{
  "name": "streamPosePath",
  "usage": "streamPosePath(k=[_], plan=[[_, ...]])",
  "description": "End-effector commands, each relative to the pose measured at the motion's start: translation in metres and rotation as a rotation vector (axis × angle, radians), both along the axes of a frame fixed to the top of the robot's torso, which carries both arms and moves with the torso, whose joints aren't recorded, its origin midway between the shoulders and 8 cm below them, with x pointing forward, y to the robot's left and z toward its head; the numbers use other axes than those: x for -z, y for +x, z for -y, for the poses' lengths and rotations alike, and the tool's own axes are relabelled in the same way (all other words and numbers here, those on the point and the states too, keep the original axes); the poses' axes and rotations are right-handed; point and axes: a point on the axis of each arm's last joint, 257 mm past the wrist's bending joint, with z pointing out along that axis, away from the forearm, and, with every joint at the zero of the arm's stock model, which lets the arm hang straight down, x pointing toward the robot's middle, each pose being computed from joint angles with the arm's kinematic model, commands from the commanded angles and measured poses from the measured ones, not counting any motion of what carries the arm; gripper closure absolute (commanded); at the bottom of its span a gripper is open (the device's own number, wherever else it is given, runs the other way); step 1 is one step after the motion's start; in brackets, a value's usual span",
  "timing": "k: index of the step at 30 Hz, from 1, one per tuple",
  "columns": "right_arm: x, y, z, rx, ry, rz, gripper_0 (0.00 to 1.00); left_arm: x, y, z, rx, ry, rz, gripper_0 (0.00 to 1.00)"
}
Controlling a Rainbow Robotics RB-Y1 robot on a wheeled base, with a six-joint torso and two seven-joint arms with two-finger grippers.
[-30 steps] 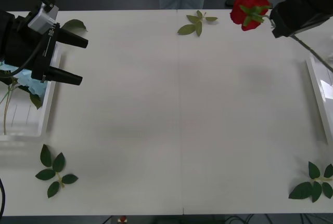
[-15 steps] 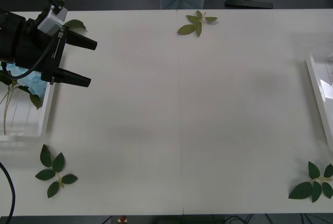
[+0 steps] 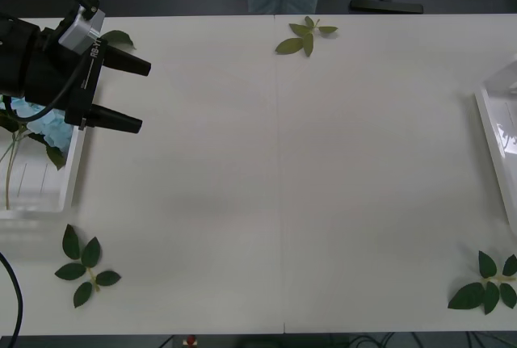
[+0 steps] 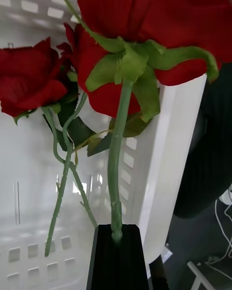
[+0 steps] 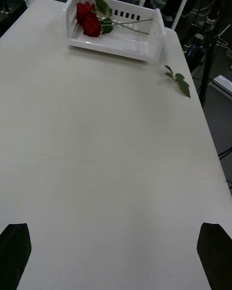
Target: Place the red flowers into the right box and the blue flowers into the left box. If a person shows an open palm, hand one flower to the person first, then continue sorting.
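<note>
White bench with a faint seam running front to back down the middle. Loose leaf sprigs at four spots: a pale green one near the far edge, a dark green one at the near left corner, another dark green one at the near right corner, and one at the far left by the left gripper. Dark floor beyond the far edge.

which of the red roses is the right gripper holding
The artificial red rose hanging above the white slotted plastic right box, its green stem pinched in the black right gripper; the other red roses already lie inside the box.
</note>
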Motion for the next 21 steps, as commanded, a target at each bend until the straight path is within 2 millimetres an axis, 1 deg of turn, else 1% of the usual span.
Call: streamPosePath(k=[1, 3, 4, 6, 7, 10, 13, 14, 16, 20, 21], plan=[[0.013, 0.009, -0.004, -0.024, -0.035, -0.008, 1.00, -0.004, 0.007, 0.010, 0.002, -0.024, -0.006, 0.00], [0.023, 0.010, 0.001, -0.026, -0.079, -0.022, 1.00, -0.001, 0.011, 0.008, -0.011, -0.069, -0.048, 0.00], [0.028, 0.007, 0.005, -0.025, -0.092, -0.028, 1.00, 0.002, 0.012, 0.007, -0.014, -0.098, -0.081, 0.00], [0.037, 0.007, 0.006, -0.030, -0.098, -0.019, 1.00, 0.007, 0.012, 0.007, -0.015, -0.133, -0.126, 0.00], [0.048, 0.009, 0.005, -0.037, -0.099, -0.007, 1.00, 0.012, 0.012, 0.007, -0.018, -0.161, -0.166, 0.00], [0.068, 0.011, 0.006, -0.049, -0.107, 0.015, 1.00, 0.019, 0.018, 0.005, -0.041, -0.148, -0.180, 0.00], [0.087, 0.010, 0.003, -0.060, -0.104, 0.027, 1.00, 0.013, 0.023, 0.006, -0.056, -0.134, -0.136, 0.00], [0.095, 0.009, 0.002, -0.071, -0.108, 0.025, 1.00, 0.008, 0.024, 0.008, -0.054, -0.131, -0.113, 0.00], [0.105, 0.007, 0.003, -0.082, -0.128, 0.017, 1.00, -0.001, 0.025, 0.010, -0.052, -0.130, -0.077, 0.00], [0.115, 0.003, 0.008, -0.095, -0.162, 0.015, 1.00, -0.011, 0.025, 0.014, -0.047, -0.119, -0.025, 0.00], [0.113, 0.004, 0.008, -0.098, -0.163, 0.020, 0.98, -0.013, 0.024, 0.015, -0.044, -0.116, -0.017, 0.00]])
